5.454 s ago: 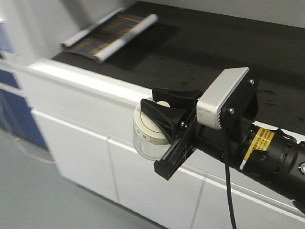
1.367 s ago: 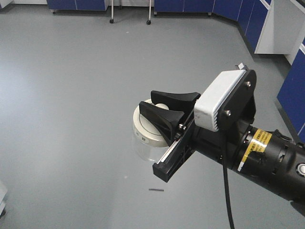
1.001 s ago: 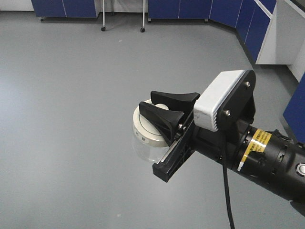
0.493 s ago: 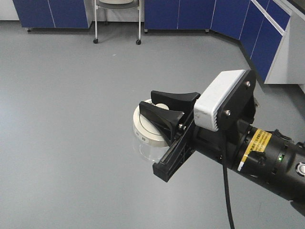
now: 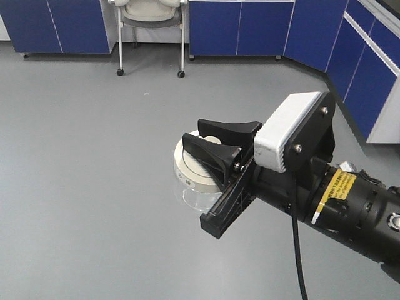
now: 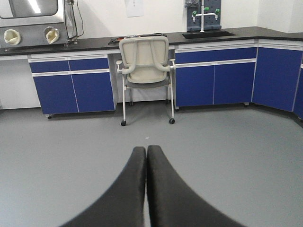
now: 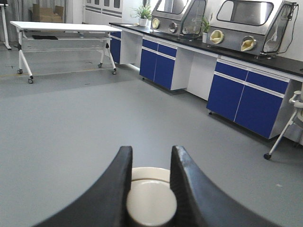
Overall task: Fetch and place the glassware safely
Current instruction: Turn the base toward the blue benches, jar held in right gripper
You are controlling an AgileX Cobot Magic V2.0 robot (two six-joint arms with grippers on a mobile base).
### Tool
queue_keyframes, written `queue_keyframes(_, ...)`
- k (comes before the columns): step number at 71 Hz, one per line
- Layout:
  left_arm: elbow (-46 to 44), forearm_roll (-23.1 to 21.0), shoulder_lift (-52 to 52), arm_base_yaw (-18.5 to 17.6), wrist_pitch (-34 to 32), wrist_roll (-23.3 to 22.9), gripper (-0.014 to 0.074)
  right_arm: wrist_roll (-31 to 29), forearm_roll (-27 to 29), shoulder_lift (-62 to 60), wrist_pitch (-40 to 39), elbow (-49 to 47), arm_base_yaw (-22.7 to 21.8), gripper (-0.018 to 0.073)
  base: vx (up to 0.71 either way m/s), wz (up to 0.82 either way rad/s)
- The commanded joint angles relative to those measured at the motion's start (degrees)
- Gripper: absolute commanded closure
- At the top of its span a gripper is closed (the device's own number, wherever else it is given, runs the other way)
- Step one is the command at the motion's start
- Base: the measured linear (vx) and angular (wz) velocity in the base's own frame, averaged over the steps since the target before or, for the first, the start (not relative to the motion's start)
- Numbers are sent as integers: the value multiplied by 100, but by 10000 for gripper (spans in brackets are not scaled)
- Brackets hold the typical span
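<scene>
The glassware, a small squat clear jar with a round cream-white lid and a small label on the lid rim, hangs in the air above the grey floor. My right gripper is shut on the lid's central knob, with a black finger on each side of it. In the right wrist view my right gripper points across the floor toward blue cabinets. My left gripper is shut and empty, its two black fingers pressed together, facing a chair.
A cream wheeled chair stands before blue cabinets with a black counter; it also shows in the front view. A white folding table stands at the far left. Glove boxes sit on the counter. Grey floor lies all around.
The base has turned away from the white counter into the open room. The chair and blue cabinets have come further down into view. My right gripper keeps the same hold on the jar.
</scene>
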Motion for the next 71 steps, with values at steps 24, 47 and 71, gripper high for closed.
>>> queue_keyframes(24, -164, -40, 52, -22, -410, -43, 603, -2, 82, -122, -536, -199, -6, 563, 59, 3)
queue_keyframes(47, -164, -40, 52, -22, -410, -43, 603, -2, 82, -122, -542, -199, -6, 563, 59, 3)
queue_keyframes(71, -164, -40, 52, -22, -410, -43, 603, -2, 82, -122, -542, -199, -6, 563, 57, -3)
